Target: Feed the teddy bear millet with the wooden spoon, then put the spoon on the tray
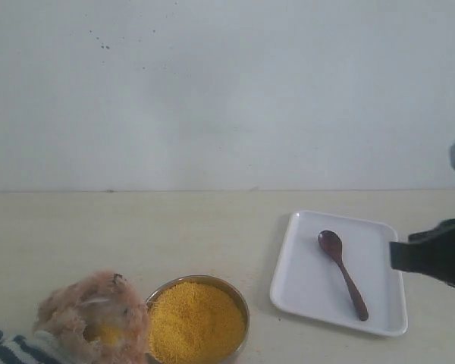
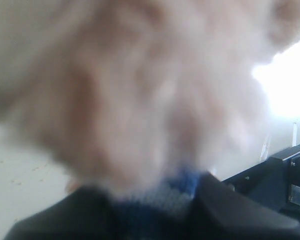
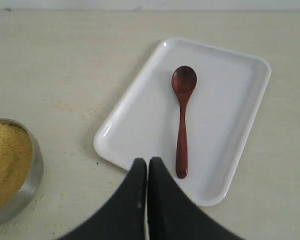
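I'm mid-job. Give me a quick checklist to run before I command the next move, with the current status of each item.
1. Dark reddish-brown wooden spoon lying fully inside the flat white rectangular tray: ok.
2. Right gripper empty, fingers shut, not touching the spoon: ok.
3. Yellow millet mounded in the round metal bowl: ok.
4. Beige table free of spilled grains: not ok, a few lie scattered beside the tray.
5. Left gripper's hold on the fluffy light-brown teddy bear: cannot tell, view blurred.
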Controlling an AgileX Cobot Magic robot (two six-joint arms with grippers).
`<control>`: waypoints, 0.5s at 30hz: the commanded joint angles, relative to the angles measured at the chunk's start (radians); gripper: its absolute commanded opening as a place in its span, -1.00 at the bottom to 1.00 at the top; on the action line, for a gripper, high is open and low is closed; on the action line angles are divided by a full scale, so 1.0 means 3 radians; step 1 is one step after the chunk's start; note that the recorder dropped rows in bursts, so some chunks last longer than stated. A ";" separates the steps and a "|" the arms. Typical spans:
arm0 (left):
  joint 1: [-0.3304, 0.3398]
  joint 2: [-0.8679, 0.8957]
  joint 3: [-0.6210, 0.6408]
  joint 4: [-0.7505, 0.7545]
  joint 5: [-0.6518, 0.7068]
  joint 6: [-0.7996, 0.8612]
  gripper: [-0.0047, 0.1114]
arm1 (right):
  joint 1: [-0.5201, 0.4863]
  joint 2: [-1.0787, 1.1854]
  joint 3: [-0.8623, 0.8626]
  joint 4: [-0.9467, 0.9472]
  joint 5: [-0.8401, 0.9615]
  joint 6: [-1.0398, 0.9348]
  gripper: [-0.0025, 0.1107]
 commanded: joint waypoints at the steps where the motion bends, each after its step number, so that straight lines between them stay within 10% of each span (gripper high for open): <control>1: 0.0006 -0.0020 -0.0023 -0.0089 0.0043 0.0037 -0.85 | -0.0006 -0.0738 0.0371 0.0000 0.0003 -0.0030 -0.96; 15: 0.0006 -0.0020 -0.0023 -0.0096 0.0043 0.0037 -0.85 | -0.0006 -0.1968 0.0575 0.0000 0.0702 0.0098 -0.96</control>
